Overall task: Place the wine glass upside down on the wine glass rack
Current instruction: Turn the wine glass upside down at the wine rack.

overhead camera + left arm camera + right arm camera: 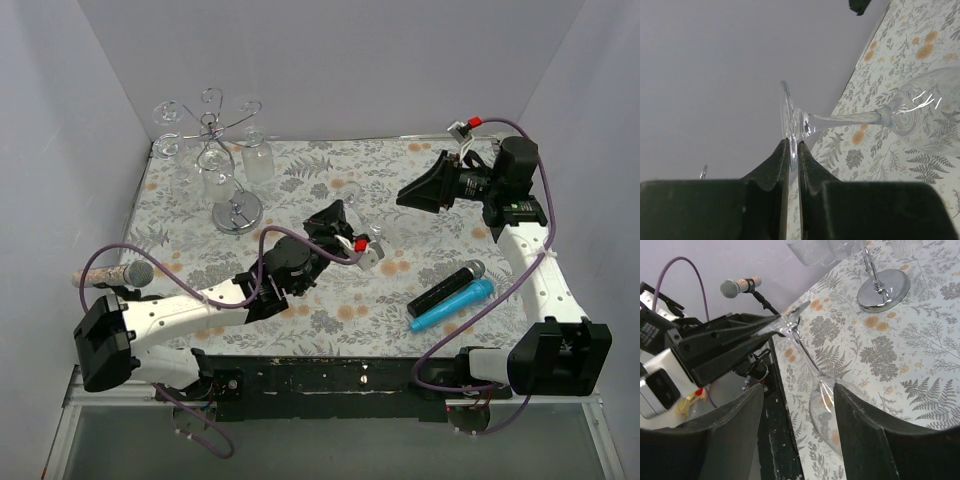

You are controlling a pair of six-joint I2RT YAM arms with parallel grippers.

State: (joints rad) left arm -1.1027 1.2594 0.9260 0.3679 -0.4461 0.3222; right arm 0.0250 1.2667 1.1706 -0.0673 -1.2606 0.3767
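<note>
The wine glass (378,235) is clear and held upside down at a slant over the flowered table. My left gripper (340,208) is shut on the rim of its round foot (786,112), and the stem (845,119) runs down to the bowl (935,110). My right gripper (412,195) is open just right of the bowl. In the right wrist view the bowl (827,415) shows between its spread fingers (865,430), which do not grip it. The wine glass rack (212,125) stands at the back left on its shiny round base (238,212), which also shows in the right wrist view (883,290).
Several clear glasses (258,158) hang on the rack. A black microphone (447,288) and a blue one (452,306) lie at the front right. Another microphone (115,273) sits by the left arm. White walls close the back and sides.
</note>
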